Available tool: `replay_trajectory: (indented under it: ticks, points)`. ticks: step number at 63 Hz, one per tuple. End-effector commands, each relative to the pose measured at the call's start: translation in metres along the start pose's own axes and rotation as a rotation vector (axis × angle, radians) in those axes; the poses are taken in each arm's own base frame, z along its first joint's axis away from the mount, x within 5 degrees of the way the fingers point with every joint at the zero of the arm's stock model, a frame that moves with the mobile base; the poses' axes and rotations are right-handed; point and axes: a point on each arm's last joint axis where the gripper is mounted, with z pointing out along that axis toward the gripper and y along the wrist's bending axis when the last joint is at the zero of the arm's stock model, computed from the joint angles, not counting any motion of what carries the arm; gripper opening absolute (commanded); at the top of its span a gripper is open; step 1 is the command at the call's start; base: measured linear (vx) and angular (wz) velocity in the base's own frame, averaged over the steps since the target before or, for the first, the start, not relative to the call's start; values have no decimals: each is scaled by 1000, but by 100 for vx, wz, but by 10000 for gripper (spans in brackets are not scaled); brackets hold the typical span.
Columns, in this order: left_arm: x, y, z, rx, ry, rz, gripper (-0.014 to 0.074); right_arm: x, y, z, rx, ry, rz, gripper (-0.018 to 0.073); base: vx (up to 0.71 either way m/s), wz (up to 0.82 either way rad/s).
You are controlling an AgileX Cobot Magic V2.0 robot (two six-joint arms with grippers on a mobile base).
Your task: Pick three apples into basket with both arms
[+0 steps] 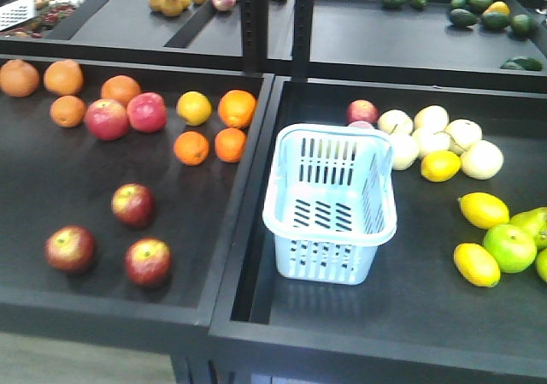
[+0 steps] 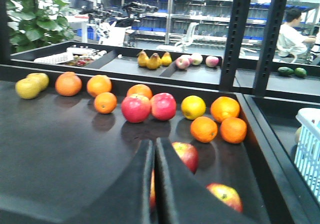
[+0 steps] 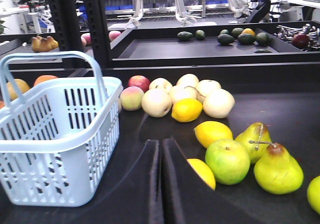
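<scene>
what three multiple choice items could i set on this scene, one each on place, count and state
1. The basket stands on: A the floor, B the right tray, C the upper shelf.
2. Dark red apples at the left tray's front: A one, B five, C three.
3. The basket is: A empty, B full of oranges, C tipped over.
1 B, it shares that tray with the lemons; 2 C, three lie apart there; 3 A, its slotted bottom shows bare.

Left hand (image 2: 153, 144): two matte black fingers seen, broad at near edge, tapered toward tips, faces smooth. Right hand (image 3: 160, 143): same black tapered pair.
</scene>
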Motion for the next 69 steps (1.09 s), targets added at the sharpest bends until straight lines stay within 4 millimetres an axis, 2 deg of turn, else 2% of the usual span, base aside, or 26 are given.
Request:
replay_trajectory:
  ticks: [1, 69]
  points:
    - [-4, 0, -1, 5, -74, -8, -6, -3, 0, 0, 0, -77, -11, -5, 13, -18]
    - [-4, 0, -1, 5, -74, -8, -6, -3, 0, 0, 0, -77, -11, -5, 10, -9]
